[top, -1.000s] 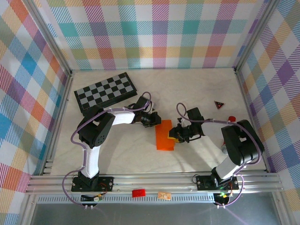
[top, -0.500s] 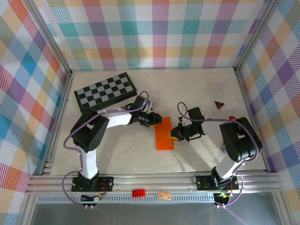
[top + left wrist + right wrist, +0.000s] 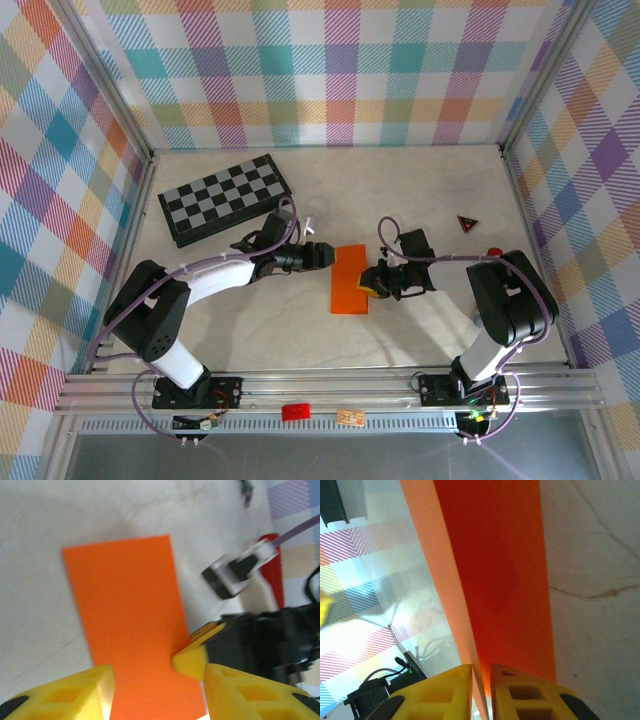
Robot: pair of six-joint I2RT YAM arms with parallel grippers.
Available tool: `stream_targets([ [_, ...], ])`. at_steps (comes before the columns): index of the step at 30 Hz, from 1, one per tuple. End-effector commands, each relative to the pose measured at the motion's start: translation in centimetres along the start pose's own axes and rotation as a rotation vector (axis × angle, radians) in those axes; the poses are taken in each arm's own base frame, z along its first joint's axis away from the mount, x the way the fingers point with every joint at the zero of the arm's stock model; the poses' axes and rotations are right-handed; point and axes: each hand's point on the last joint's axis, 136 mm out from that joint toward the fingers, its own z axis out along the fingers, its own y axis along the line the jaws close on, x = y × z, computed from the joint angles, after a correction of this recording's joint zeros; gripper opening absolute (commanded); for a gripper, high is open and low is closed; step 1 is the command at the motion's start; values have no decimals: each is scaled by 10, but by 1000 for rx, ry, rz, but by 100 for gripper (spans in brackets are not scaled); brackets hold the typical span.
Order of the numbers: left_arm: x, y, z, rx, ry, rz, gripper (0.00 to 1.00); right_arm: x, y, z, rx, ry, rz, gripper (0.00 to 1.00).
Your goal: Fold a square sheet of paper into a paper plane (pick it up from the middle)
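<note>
Folded into a narrow rectangle, the square sheet of paper (image 3: 350, 280) lies mid-way across the counter (image 3: 430, 190), long axis near-to-far, far end leaning right. The right end effector (image 3: 372, 284) straddles its right edge. The left end effector (image 3: 326, 254) hangs spread by its far-left corner.

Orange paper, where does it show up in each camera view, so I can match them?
Top external: the orange paper lies mid-table as a narrow rectangle.
Left wrist: in the centre, running down to the bottom edge.
Right wrist: a tall strip from the top edge down into the fingers.
Shared landmark: the right gripper, its yellow fingers parted around the paper's edge.
</note>
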Motion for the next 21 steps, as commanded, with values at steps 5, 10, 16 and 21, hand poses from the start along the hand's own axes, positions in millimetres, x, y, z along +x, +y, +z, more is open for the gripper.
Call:
stream_targets([
  [5,9,-13,-4,57,-30,34,49,-9,11,-5,0,5,-77,19],
  [10,18,-23,1,67,1,94,47,-13,11,-6,-8,4,-80,18],
  [16,28,-35,1,40,27,201,45,-15,11,-8,-26,7,-81,15],
  [21,38,-34,4,9,24,231,44,-16,13,-7,-33,8,-80,10],
])
